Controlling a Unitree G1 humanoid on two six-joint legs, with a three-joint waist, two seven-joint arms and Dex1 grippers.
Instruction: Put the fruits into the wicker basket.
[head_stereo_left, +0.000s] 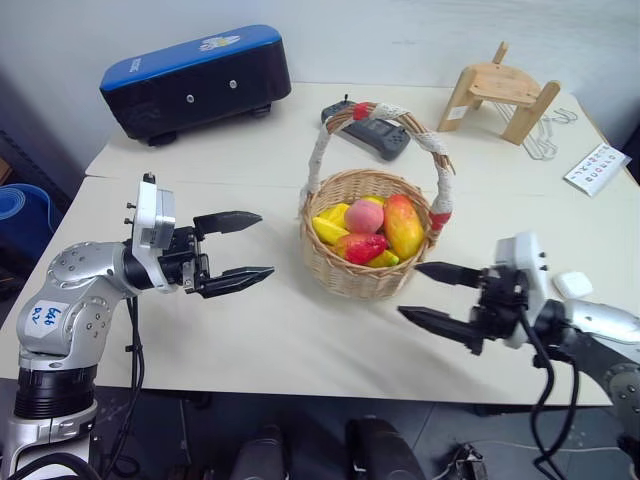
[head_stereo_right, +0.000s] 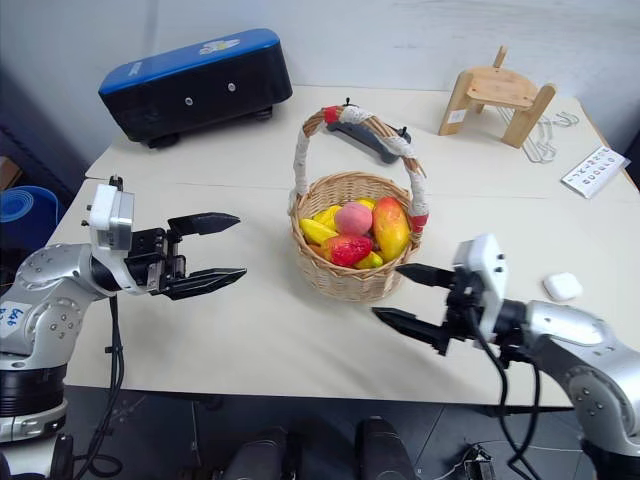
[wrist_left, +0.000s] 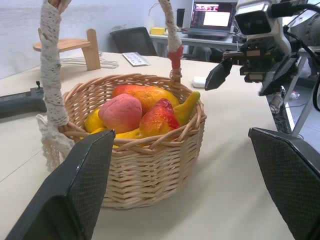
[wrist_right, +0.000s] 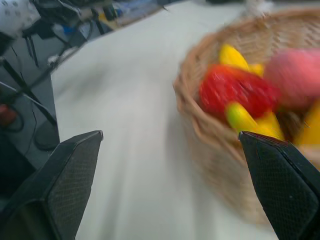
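I see the toy fruits (head_stereo_left: 365, 232) piled in the round tan woven wicker basket (head_stereo_left: 352, 275) mid-table; my left gripper (head_stereo_left: 236, 251) and right gripper (head_stereo_left: 432, 294) flank it, both spread wide and empty; my worry is a careless swing clipping its rope-wrapped handle (head_stereo_left: 437, 165) and tipping everything out.

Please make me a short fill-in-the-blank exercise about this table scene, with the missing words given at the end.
1. The fruits all lie inside the wicker ____.
2. The left gripper and the right gripper both have their fingers ____.
3. The wooden stand is at the far ____ corner of the table.

Missing words: basket; open; right
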